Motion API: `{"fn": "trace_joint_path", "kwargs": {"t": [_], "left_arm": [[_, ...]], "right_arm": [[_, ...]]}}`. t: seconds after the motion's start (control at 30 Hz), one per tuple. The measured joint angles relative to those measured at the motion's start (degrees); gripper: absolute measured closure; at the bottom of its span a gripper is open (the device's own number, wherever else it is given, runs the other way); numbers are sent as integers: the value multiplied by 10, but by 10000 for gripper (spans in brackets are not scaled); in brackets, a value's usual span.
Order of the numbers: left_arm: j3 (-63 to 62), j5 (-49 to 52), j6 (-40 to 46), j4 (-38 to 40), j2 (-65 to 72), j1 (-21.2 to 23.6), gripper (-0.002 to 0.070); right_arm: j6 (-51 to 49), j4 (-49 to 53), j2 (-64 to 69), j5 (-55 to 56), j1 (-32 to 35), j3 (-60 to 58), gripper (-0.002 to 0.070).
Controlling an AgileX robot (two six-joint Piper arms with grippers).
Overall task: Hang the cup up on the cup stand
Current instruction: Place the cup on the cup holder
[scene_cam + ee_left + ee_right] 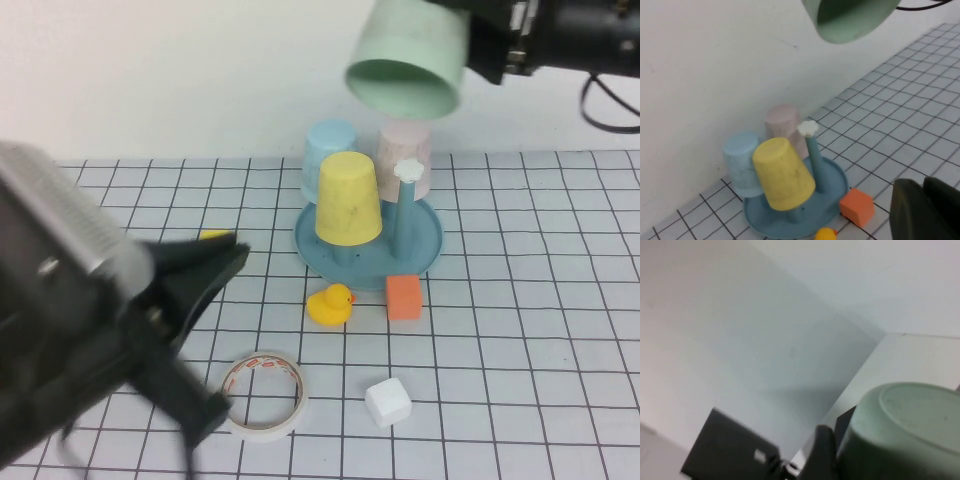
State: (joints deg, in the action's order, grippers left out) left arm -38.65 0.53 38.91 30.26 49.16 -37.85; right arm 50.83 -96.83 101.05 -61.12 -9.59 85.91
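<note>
In the high view, the right gripper (478, 45) grasps the cup (410, 58) up in the air, mouth turned down and toward the robot, above and in front of the cup stand (425, 245). The peg with the white knob (407, 170) is free; a yellow cup (348, 198), a light blue cup (329, 148) and a pink cup (418, 150) already sit on other pegs. The left gripper (215, 265) is raised on the left, clenched on nothing.

In the left wrist view, the cup (852, 17) is well apart from the knob (808, 128).

In the right wrist view, only the cup's bottom (907, 432) shows between the fingers (822, 450).

I judge the lifting done; lowering onto the free peg is left.
</note>
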Motion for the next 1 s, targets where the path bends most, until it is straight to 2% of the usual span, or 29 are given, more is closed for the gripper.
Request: {"fn": "trace_joint_path", "kwargs": {"t": [0.1, 0.23, 0.53, 0.7, 1.0], "left_arm": [[29, 18, 0, 0, -54, 0, 668], [99, 15, -9, 12, -142, 0, 674], [258, -42, -19, 131, -358, 0, 675], [314, -63, -19, 153, -453, 0, 675], [379, -98, -19, 160, -489, 0, 675]], "right_arm": [[1, 4, -1, -52, 30, 0, 76], [1, 22, -8, -65, 52, 0, 76], [-4, 80, -24, -77, 57, 0, 77], [-97, 99, -24, -77, 57, 0, 77], [-129, 187, -24, -77, 57, 0, 78]]}}
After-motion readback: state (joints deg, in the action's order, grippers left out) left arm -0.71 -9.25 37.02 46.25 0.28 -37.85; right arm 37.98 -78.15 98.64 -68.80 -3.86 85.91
